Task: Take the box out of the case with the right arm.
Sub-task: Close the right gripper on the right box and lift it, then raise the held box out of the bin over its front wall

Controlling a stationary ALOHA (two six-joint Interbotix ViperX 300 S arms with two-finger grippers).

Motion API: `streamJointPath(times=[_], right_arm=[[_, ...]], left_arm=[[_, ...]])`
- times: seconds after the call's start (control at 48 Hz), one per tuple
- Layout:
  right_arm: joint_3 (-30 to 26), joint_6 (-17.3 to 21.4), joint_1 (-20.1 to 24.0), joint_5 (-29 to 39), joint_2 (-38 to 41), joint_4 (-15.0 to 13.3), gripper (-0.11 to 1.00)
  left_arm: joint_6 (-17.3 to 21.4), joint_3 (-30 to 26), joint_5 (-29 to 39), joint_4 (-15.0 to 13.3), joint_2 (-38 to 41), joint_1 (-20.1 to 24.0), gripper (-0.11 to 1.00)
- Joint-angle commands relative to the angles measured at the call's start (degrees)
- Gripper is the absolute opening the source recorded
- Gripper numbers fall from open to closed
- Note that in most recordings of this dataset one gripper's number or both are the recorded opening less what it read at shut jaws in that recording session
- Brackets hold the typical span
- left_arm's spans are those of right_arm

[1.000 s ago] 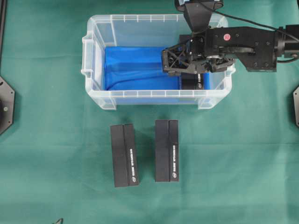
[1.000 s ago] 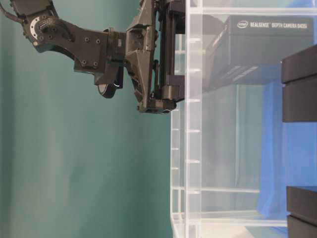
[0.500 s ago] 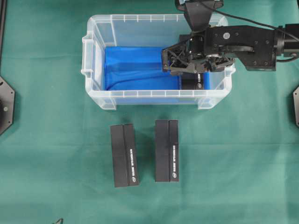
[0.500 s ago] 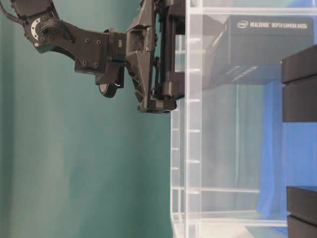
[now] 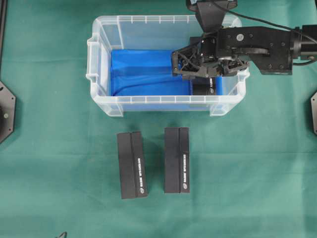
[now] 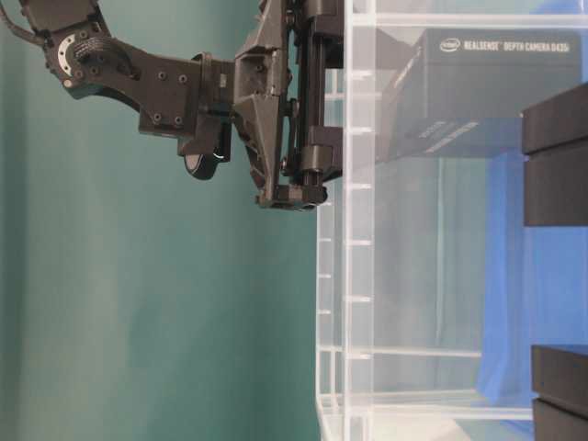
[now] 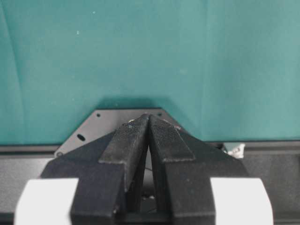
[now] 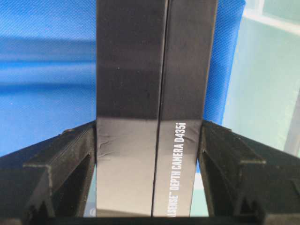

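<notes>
right gripper (image 5: pixel 200 73) clamped on the box (image 5: pixel 204 87), one lattice finger (image 8: pixel 63 161) pressed against each long side in the right wrist view. box (image 8: pixel 154 108) black, printed with white lettering, lying inside the case (image 5: pixel 99 59) at its right end, over the blue sheet (image 5: pixel 143 72) lining the bottom. seen through the clear wall (image 6: pixel 358 276) in the table-level view, same box (image 6: pixel 487 87) tucked against the case's end with the right gripper (image 6: pixel 303 119) reaching in over the rim. left gripper (image 7: pixel 149 123) clenched with fingertips meeting, holding nothing, parked above the green cloth (image 7: pixel 150 51) beside a black base plate (image 7: pixel 93 124). two more black boxes (image 5: pixel 132 164) (image 5: pixel 177 159) lying side by side, apart, on the cloth (image 5: pixel 59 188) in front of the case.
</notes>
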Motion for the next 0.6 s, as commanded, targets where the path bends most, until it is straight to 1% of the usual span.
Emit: streamJointPath(times=[0.0, 0.167, 0.292, 0.417, 0.583], right_arm=[[-0.4, -0.1, -0.5, 0.0, -0.3, -0.2, 0.65], [-2.1, -0.2, -0.5, 1.1, -1.1, -0.2, 0.65], [-4.7, -0.3, -0.5, 5.3, -2.5, -0.9, 0.65], [-7.7, -0.4, -0.3, 9.8, -4.1, -2.2, 0.65], [-12.3, -0.5, 0.4, 16.2, -6.1, -5.2, 0.65]], left_arm=[[0.1, -0.5, -0.3, 0.0, 0.1, 0.1, 0.0], [0.1, -0.5, -0.3, 0.0, 0.1, 0.0, 0.0], [0.2, -0.5, -0.3, -0.1, 0.0, 0.1, 0.0], [0.2, -0.5, -0.3, 0.0, -0.1, 0.0, 0.0], [0.2, -0.5, -0.3, 0.0, -0.2, 0.0, 0.0]])
